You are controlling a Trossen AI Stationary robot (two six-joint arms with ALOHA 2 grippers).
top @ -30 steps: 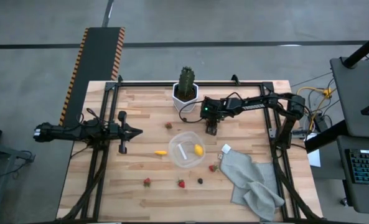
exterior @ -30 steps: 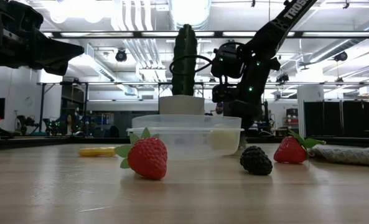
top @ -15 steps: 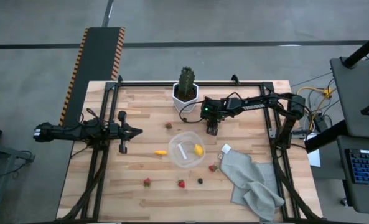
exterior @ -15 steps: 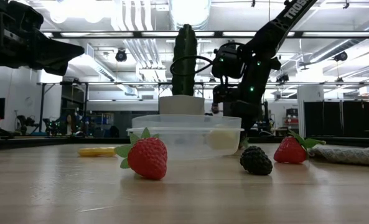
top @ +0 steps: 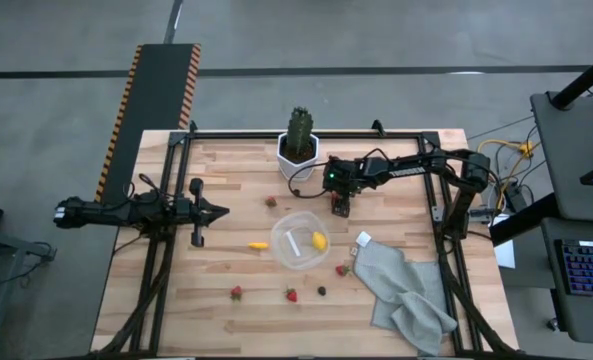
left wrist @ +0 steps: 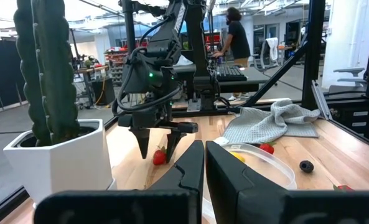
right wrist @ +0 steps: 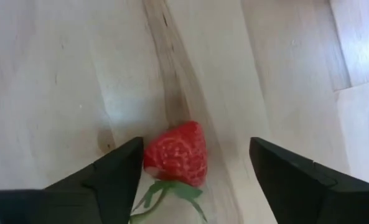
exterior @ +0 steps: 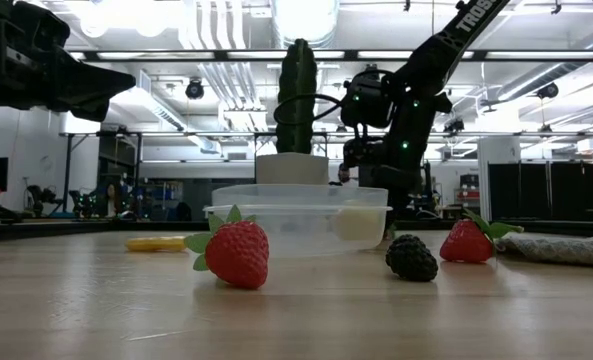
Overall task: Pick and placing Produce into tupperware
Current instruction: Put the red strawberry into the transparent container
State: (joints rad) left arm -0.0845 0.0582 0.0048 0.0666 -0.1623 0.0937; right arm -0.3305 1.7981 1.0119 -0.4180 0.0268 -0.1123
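Note:
My right gripper (right wrist: 193, 171) is open and points down at the table just beyond the tupperware's far right side. A red strawberry (right wrist: 175, 154) lies on the wood between its fingers, close to one finger (right wrist: 119, 171) and well clear of the other. The left wrist view shows the same strawberry (left wrist: 160, 155) below that gripper (left wrist: 158, 146). The clear round tupperware (top: 298, 240) rests on the table with a yellow lemon (top: 319, 240) inside. Other strawberries (top: 271, 201) (top: 291, 295), a yellow piece (top: 259, 244) and a dark berry (top: 322, 291) lie around it. My left gripper (left wrist: 204, 168) is shut and waits at the table's left. My right gripper comes from above with a finger on either side of the strawberry, which lies on the table. One finger (right wrist: 128, 165) stands right against the berry's side; whether it touches cannot be told. The other finger is apart from it.
A green cactus in a white pot (top: 298, 150) stands at the far edge, close behind my right gripper. A crumpled grey cloth (top: 406, 290) covers the near right corner, with a strawberry (top: 342, 269) at its edge. Another strawberry (top: 236, 292) lies near-left.

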